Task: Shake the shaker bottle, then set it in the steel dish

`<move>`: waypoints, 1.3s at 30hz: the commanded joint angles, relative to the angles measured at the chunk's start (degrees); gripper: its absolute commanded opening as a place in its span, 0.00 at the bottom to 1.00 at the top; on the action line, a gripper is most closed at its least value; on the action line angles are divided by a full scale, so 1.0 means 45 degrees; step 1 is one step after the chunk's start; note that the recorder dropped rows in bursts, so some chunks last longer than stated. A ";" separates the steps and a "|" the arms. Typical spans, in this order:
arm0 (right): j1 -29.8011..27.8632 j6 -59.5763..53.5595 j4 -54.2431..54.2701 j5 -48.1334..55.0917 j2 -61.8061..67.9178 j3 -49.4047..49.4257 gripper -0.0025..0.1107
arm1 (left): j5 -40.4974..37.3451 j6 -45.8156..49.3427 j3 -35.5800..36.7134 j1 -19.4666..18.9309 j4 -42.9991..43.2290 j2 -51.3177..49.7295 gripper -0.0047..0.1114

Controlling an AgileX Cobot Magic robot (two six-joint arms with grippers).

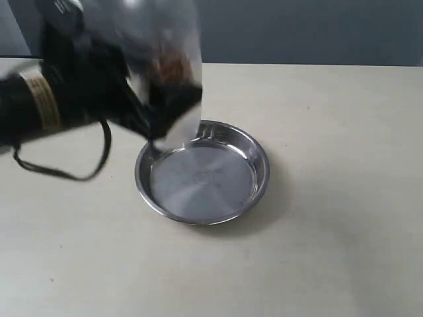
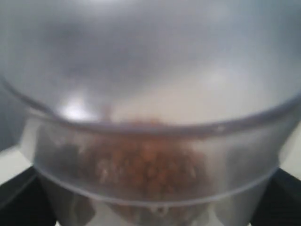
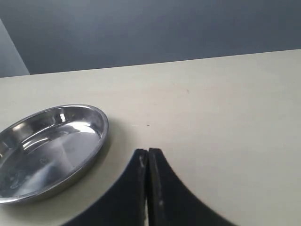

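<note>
Frosted shaker bottle (image 1: 166,63), blurred, sits clamped in my left claw (image 1: 155,115), above the rim of the steel dish (image 1: 205,178). My right claw (image 3: 148,157) is pinched together beside the dish, wide counter (image 1: 337,139) beyond.

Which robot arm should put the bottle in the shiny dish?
The left. The left tool holds the shaker bottle, lifted right over the edge of the steel dish. The right tool is shut, holds nothing, and is apart from the dish.

No legible text; a faint, unreadable stamp (image 1: 207,176) in the steel dish (image 1: 256,158)
</note>
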State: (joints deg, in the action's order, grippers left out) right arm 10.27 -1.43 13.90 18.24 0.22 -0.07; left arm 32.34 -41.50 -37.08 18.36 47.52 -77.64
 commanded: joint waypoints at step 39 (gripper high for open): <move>-0.0001 -0.0013 -0.0086 -0.0126 -0.0048 0.0015 0.02 | 0.0508 -0.0273 0.0287 0.0782 -0.1018 -0.1299 0.04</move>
State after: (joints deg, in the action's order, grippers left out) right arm 10.27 -1.43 13.78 18.24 0.22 -0.07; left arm 29.20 -38.38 -37.14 21.65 38.88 -79.95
